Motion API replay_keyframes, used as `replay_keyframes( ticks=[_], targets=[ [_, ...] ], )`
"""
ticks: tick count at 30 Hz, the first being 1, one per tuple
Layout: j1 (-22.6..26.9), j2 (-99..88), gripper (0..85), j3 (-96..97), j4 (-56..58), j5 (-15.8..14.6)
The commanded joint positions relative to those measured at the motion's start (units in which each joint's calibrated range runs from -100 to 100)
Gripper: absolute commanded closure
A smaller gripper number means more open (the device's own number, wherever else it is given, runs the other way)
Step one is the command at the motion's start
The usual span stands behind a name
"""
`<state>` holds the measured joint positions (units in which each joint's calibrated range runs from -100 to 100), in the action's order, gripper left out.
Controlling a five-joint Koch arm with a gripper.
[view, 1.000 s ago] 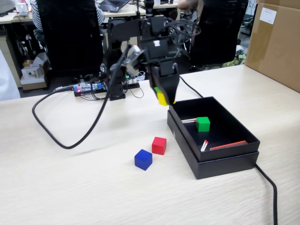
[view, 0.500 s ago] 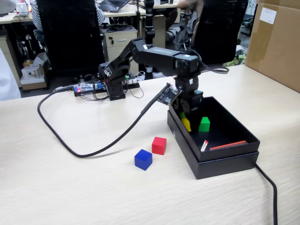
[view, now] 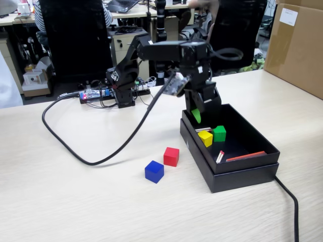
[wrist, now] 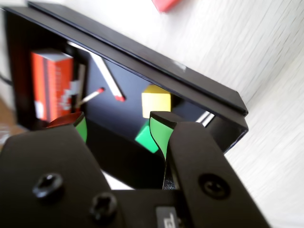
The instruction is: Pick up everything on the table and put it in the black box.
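beige table keeps blue and red cubes in fixed view; gripper spread, empty.

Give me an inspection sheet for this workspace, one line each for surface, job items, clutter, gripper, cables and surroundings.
Surface: pale wood-grain table, nothing spilled.
Job's things: yellow cube and green cube lie inside the black box; red cube and blue cube sit on the table, left of the box in the fixed view.
Clutter: thin red and white sticks and a flat red piece in the box.
Gripper: gripper open and empty, above the box.
Cables: black cable loops across the table from the arm; another runs past the box.
Surroundings: cardboard carton, office chairs behind.
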<state>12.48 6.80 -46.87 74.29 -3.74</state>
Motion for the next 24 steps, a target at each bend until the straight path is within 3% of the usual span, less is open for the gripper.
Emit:
replay_keyframes(
  ticks=[1, 6, 12, 19, 24],
  targets=[
    [-2.1, -13.0, 49.3, 0.6, 0.1, 3.1],
    [-7.3, -15.3, 43.9, 1.8, 0.0, 8.5],
    [-12.5, -4.2, 41.2, -2.3, 0.0, 12.2],
    [-14.7, 13.1, 40.3, -9.3, 0.0, 14.5],
    [-14.7, 19.8, 40.3, -11.8, 0.0, 14.5]
  ],
)
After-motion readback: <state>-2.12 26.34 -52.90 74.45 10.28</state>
